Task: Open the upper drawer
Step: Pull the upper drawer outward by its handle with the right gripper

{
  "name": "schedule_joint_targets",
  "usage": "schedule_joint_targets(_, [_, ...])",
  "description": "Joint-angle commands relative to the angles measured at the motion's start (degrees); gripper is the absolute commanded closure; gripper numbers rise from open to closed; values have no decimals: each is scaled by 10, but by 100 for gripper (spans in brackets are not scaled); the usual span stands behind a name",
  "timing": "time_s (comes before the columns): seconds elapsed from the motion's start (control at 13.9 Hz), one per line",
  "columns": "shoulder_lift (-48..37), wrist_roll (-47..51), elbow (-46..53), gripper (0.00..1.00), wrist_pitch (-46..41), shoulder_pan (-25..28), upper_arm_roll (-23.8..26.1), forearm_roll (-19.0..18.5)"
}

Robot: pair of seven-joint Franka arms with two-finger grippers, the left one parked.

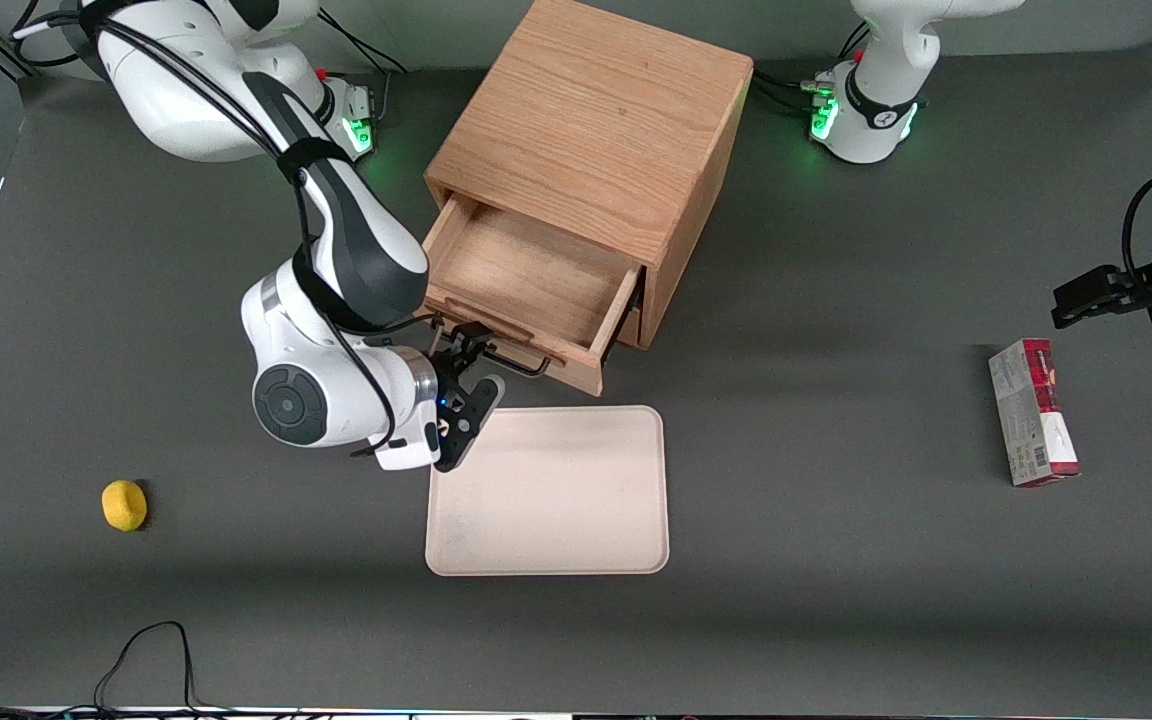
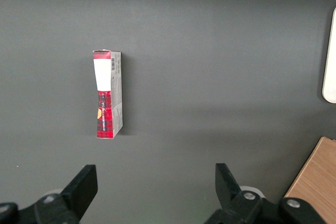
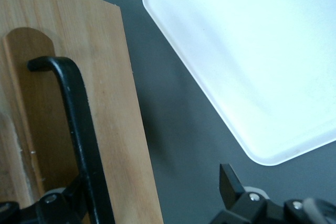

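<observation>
One drawer pulled out: upper drawer (image 1: 526, 290) of cabinet (image 1: 591, 130) | gripper (image 1: 469, 362) spread wide beside black handle (image 3: 79, 129) | tray (image 1: 548, 492) nearby

On my dark grey desk (image 1: 836, 560) I see an oak cabinet (image 1: 596, 130), a cream tray (image 1: 548, 492), a yellow lump (image 1: 123, 505) and a red box (image 1: 1032, 412).

We see a red and white carton (image 2: 107, 94) lying flat on the dark grey table (image 2: 220, 56), well apart from a pale tray's rounded edge (image 2: 330, 61) and a light-wood cabinet corner (image 2: 317, 184), with the parked arm's two black fingers (image 2: 81, 187) spread apart.
</observation>
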Motion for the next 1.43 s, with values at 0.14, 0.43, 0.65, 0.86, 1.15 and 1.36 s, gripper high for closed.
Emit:
schedule_joint_targets(0.14, [21,-11,32,0,17,-7,2,-7])
schedule_joint_targets(0.43, [22,-11,37,0,29,-18,3,-6])
schedule_joint_targets(0.65, [22,-24,38,0,37,-26,2,-6])
schedule_joint_targets(0.86, [22,-24,38,0,44,-33,1,-4])
schedule_joint_targets(1.15, [23,-24,47,0,54,-41,1,-1])
schedule_joint_targets(1.36, [23,-23,48,0,68,-47,2,0])
